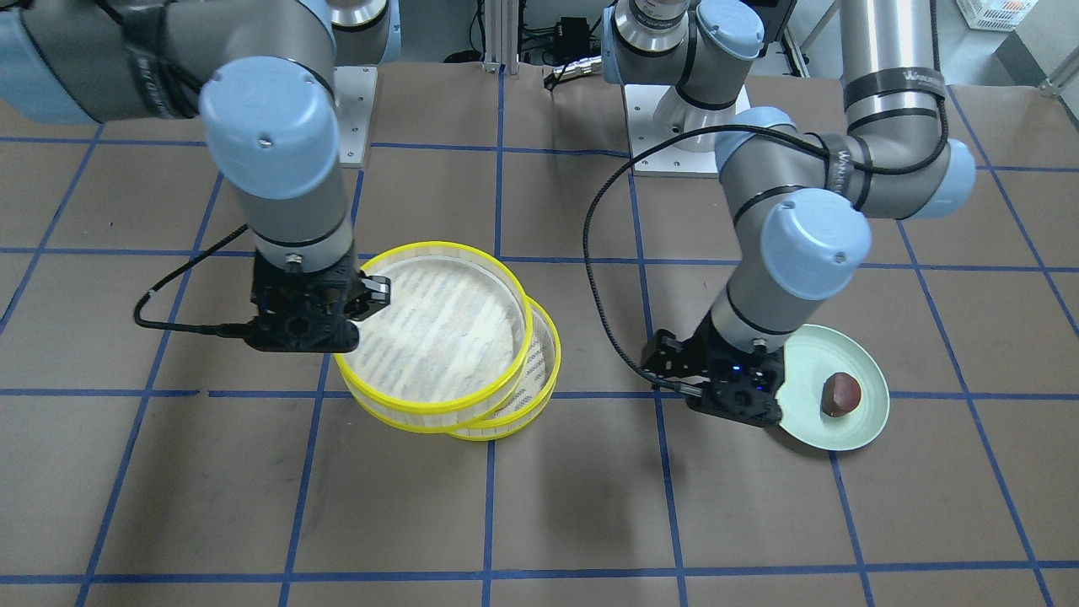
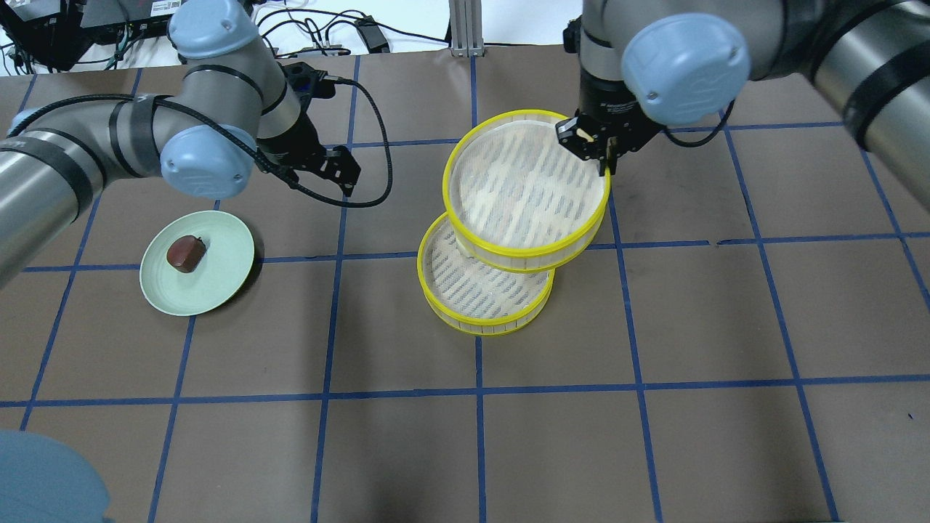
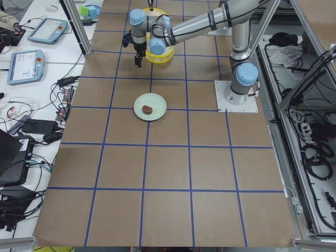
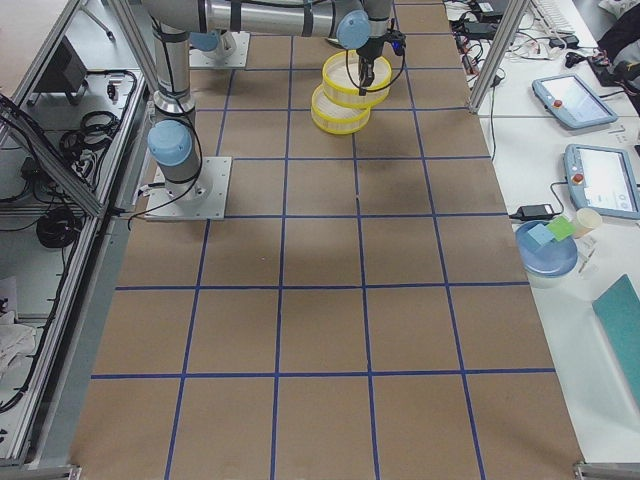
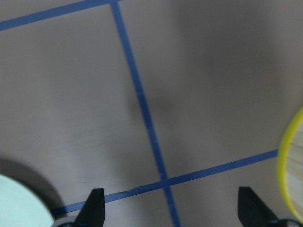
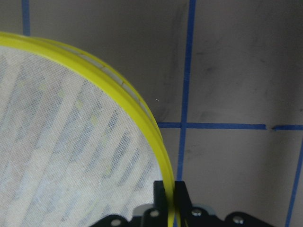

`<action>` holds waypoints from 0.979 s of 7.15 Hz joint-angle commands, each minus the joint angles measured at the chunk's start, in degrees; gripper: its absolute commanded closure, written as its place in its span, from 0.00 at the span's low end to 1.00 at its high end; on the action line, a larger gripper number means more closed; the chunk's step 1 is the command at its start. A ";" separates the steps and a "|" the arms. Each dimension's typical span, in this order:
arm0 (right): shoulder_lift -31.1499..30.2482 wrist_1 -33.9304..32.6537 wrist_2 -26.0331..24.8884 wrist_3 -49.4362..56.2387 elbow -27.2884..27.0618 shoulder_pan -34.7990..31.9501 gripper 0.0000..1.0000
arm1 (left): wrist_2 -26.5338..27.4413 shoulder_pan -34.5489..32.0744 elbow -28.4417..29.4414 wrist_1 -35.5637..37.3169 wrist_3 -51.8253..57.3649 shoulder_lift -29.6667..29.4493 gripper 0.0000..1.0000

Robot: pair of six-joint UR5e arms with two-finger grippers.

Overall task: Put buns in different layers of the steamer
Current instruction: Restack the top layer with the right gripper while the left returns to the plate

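Note:
The steamer is two yellow-rimmed trays. The upper tray (image 2: 508,256) is tilted and offset over the lower tray (image 2: 483,327). My right gripper (image 2: 601,151) is shut on the upper tray's rim; the right wrist view shows the fingers (image 6: 160,198) pinching the yellow rim (image 6: 142,118). The dark reddish-brown bun (image 2: 185,253) lies on the pale green plate (image 2: 218,290). My left gripper (image 5: 173,208) is open and empty, above bare table between plate and steamer. The cream-white bun does not show in any view.
Brown table cover with a blue tape grid. The plate's edge (image 5: 19,203) and a tray's yellow rim (image 5: 284,165) flank the left gripper. Both robot bases stand at the table's back edge.

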State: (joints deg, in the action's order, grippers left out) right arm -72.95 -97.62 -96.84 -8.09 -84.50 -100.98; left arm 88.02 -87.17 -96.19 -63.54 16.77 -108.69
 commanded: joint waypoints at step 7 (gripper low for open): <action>5.01 -2.05 3.86 -1.75 -4.09 -2.47 1.00 | 3.21 20.98 -3.82 -0.97 30.86 -3.28 0.00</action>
State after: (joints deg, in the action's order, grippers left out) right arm -67.90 -99.57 -92.81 -10.07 -88.36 -103.44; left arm 91.13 -67.52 -98.79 -65.13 45.56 -111.07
